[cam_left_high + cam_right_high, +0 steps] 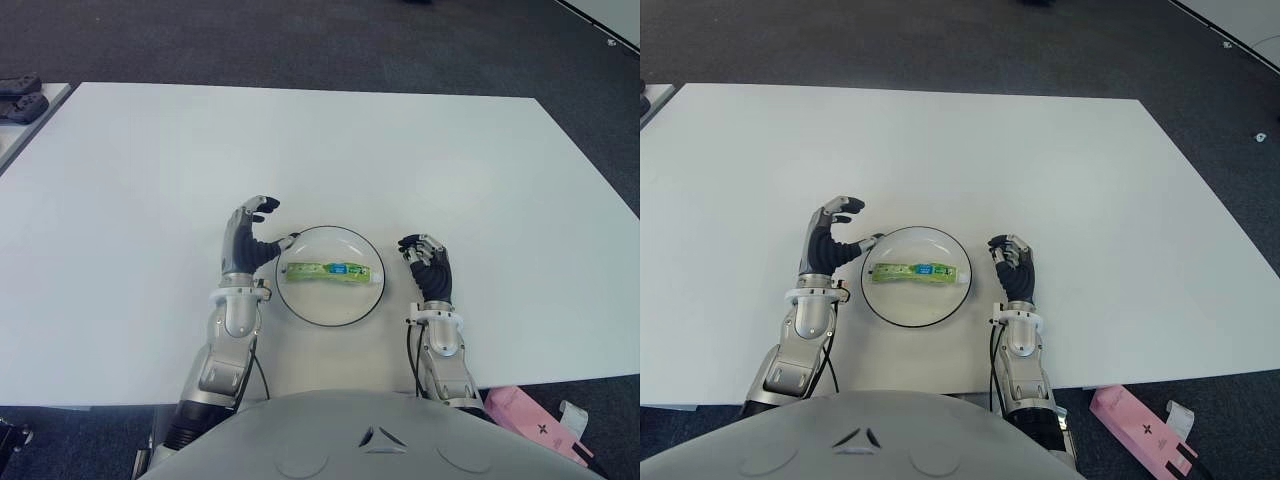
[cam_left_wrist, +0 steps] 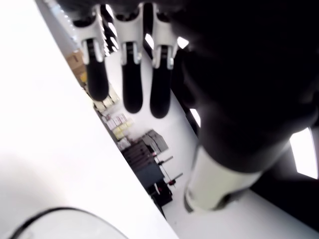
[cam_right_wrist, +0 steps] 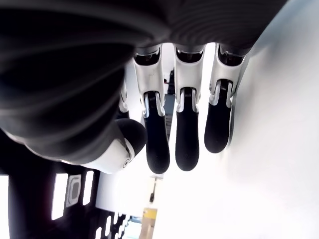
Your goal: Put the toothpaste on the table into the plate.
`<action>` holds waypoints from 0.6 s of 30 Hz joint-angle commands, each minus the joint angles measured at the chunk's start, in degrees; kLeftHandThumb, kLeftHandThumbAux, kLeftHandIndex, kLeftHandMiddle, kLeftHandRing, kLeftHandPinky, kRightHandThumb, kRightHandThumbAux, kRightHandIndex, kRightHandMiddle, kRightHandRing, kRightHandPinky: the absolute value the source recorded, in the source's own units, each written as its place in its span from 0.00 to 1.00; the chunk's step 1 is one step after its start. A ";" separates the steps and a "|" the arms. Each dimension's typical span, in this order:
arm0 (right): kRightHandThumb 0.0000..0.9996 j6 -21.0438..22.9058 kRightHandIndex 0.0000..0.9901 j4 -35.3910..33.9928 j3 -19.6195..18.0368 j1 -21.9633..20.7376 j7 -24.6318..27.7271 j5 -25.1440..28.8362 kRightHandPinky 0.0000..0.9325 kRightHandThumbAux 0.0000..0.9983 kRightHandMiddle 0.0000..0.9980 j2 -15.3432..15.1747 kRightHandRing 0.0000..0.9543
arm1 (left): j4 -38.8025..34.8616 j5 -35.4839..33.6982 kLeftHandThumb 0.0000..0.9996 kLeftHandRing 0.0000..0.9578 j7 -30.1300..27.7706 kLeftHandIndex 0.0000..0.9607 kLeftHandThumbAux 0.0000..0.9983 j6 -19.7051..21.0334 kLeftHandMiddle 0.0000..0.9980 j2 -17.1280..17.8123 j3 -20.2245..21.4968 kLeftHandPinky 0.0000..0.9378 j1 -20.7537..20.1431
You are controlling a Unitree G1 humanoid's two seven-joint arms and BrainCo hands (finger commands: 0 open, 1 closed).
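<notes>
Starting nearest the robot, the right hand (image 1: 426,262) is seen just beside the plate (image 1: 300,305) on its right, fingers loosely curled and nothing held, which its wrist view confirms; it appears to be kept idle there, out of the way. Across the plate, the left hand (image 1: 250,238) is raised at the left rim with fingers (image 2: 132,74) relaxed and extended, thumb reaching toward the rim, and nothing is gripped. Between the two hands, the green toothpaste tube (image 1: 329,271) is found already lying flat inside the white, dark-rimmed plate, lengthwise across its middle. Judged from this, the placing is done and the left hand is positioned as after a release. Beyond, only bare white table (image 1: 300,140) is shown.
</notes>
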 commanded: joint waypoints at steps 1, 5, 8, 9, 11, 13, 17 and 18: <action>0.70 1.07 0.43 0.90 -0.08 -0.07 -0.14 -0.37 0.45 0.74 0.46 0.26 0.46 | 3.08 -3.96 0.00 0.39 -0.06 0.43 0.96 -2.46 0.38 0.46 2.35 0.44 0.09; 0.70 1.19 0.42 0.75 0.07 -0.11 -0.19 -0.69 0.45 0.74 0.47 0.26 0.46 | 8.12 -9.79 0.00 0.46 -2.83 0.48 0.99 -8.85 0.41 3.24 5.30 0.49 -0.67; 0.70 1.46 0.42 0.58 0.05 -0.06 -0.21 -0.77 0.45 0.74 0.47 0.34 0.46 | 12.16 -13.70 0.00 0.47 -4.99 0.49 0.98 -14.06 0.43 4.50 6.56 0.49 -1.36; 0.70 1.53 0.42 0.55 0.04 -0.05 -0.22 -0.80 0.45 0.74 0.46 0.36 0.46 | 13.24 -14.71 0.00 0.48 -5.59 0.49 0.97 -15.29 0.44 4.78 6.86 0.50 -1.58; 0.70 1.70 0.42 0.41 0.03 -0.01 -0.29 -0.90 0.45 0.74 0.46 0.42 0.46 | 14.34 -16.93 0.00 0.48 -7.15 0.48 0.96 -16.46 0.45 4.81 7.25 0.50 -1.82; 0.70 1.82 0.42 0.30 0.01 0.02 -0.38 -0.95 0.45 0.74 0.46 0.47 0.46 | 14.76 -18.51 0.00 0.48 -8.31 0.48 0.95 -16.83 0.45 4.62 7.49 0.50 -1.94; 0.70 1.58 0.43 0.26 0.04 0.02 -0.62 -1.04 0.46 0.74 0.47 0.55 0.46 | 15.55 -23.28 0.00 0.48 -11.58 0.47 0.96 -17.24 0.45 4.31 8.38 0.49 -1.95; 0.70 1.18 0.43 0.42 0.07 -0.03 -0.68 -1.02 0.47 0.74 0.47 0.60 0.47 | 15.75 -24.66 0.00 0.48 -12.58 0.47 0.96 -17.36 0.45 4.27 8.67 0.49 -1.85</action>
